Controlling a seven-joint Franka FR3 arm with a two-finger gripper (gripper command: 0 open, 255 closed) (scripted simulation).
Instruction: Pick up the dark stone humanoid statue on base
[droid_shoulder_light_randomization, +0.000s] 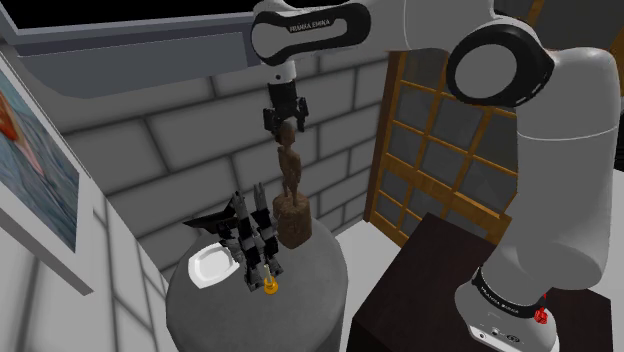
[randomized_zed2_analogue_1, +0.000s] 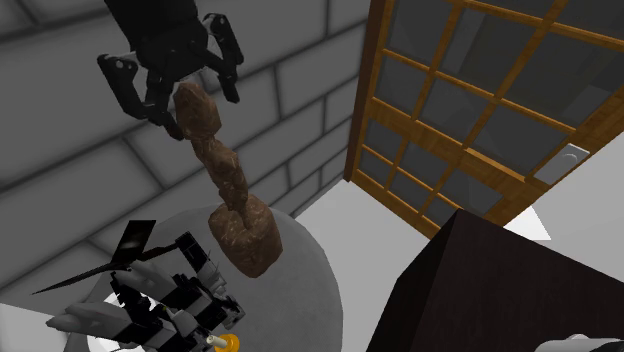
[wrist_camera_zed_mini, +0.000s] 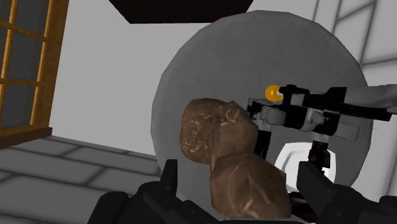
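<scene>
On the round grey table (droid_shoulder_light_randomization: 320, 272), the brown stone humanoid statue (droid_shoulder_light_randomization: 291, 190) stands upright on its base. We see the black gripper (droid_shoulder_light_randomization: 286, 122) at its 12 o'clock, fingers apart around the head.

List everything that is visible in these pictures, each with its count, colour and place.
Rough brown humanoid statue on a block base: one, brown, upright on the table.
Black-and-white toy robot with an orange tip: one, on the table beside the statue's base.
White dish-like object: one, white, on the table by the toy.
Round grey table: one, grey, centre of the shoulder view.
Wooden lattice window: one, brown, behind the stand.
Framed wall picture: one, shoulder view's left.
Dark box stand: one, under the arm.
White arm: one.
Black hand: one, fingers apart around the statue's head.
</scene>
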